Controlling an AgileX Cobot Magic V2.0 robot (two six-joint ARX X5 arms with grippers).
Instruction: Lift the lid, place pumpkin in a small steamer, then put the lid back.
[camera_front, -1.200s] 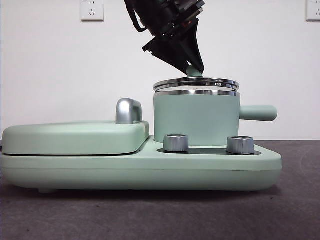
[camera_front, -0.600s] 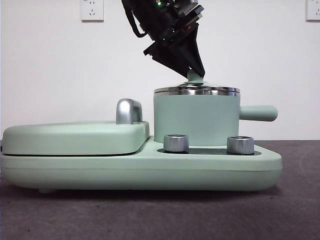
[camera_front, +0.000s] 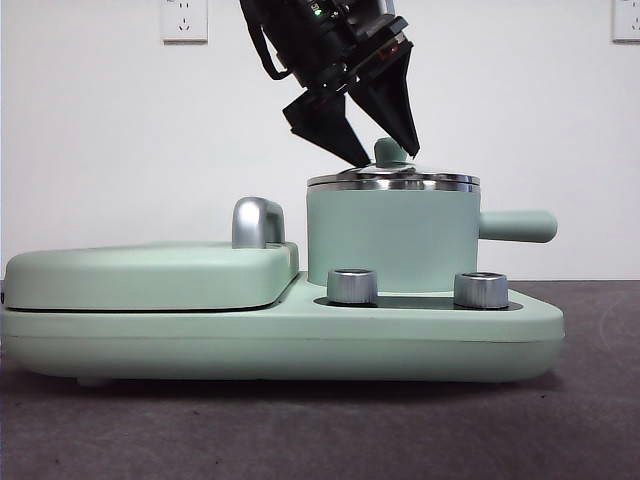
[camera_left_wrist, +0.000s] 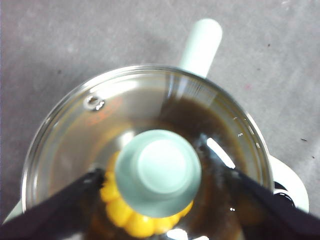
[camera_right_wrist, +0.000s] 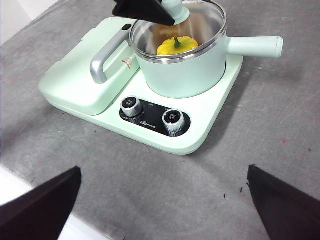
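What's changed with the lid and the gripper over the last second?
The lid came down from just above the rim to sit on the small steamer. The left gripper then let go of the knob, its jaws now spread either side. The pumpkin is inside; the right gripper waits, open.

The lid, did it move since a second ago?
Yes. The lid went down: it hung tilted above the small steamer rim, and now sits flat on it. The left pincer has opened around the knob.

front view low, level, close; left wrist straight down over small steamer (camera_left_wrist: 150, 150); right wrist high, far.
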